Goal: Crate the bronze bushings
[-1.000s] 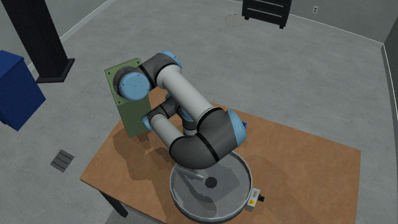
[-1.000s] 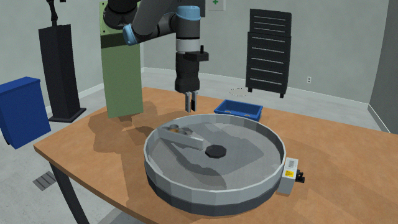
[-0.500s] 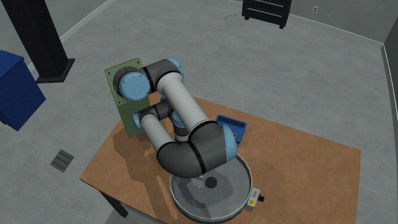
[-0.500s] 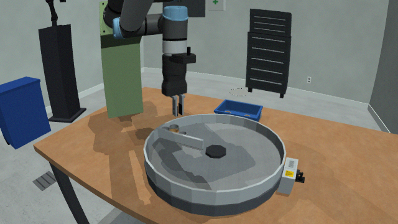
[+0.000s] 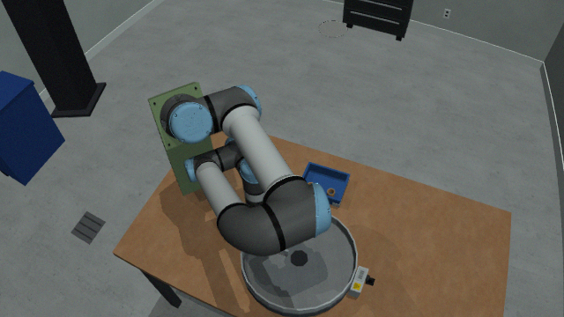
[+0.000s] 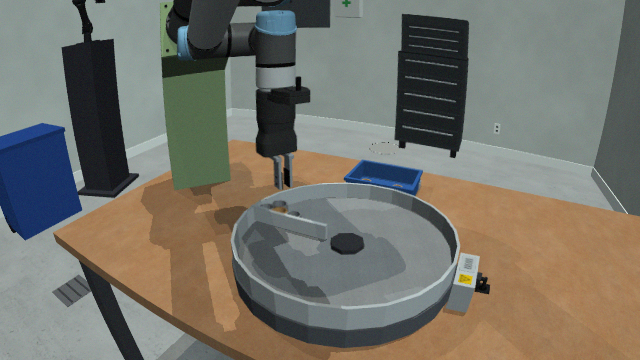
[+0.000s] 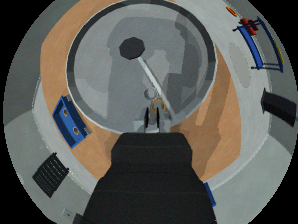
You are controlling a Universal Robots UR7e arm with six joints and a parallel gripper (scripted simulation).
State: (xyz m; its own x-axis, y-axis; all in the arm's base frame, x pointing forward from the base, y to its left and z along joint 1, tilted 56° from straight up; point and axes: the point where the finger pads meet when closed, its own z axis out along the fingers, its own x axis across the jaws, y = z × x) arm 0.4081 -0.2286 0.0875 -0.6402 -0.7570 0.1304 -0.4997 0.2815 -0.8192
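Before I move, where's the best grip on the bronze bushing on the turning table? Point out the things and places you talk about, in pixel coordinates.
Probably its outer wall, from above: the bronze bushing (image 6: pixel 280 211) (image 7: pixel 158 100) shows its round opening upward. A steel bushing (image 6: pixel 294 214) (image 7: pixel 144 95) and the bar (image 6: pixel 300 225) (image 7: pixel 150 75) crowd it, so turn the fingers towards the gaps.

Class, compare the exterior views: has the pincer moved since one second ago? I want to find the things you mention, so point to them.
Yes. The pincer (image 6: pixel 283 186) (image 7: pixel 152 113) has shifted left in the exterior view, away from the blue crate (image 6: pixel 382 175) (image 7: pixel 70 122) (image 5: pixel 326 177).
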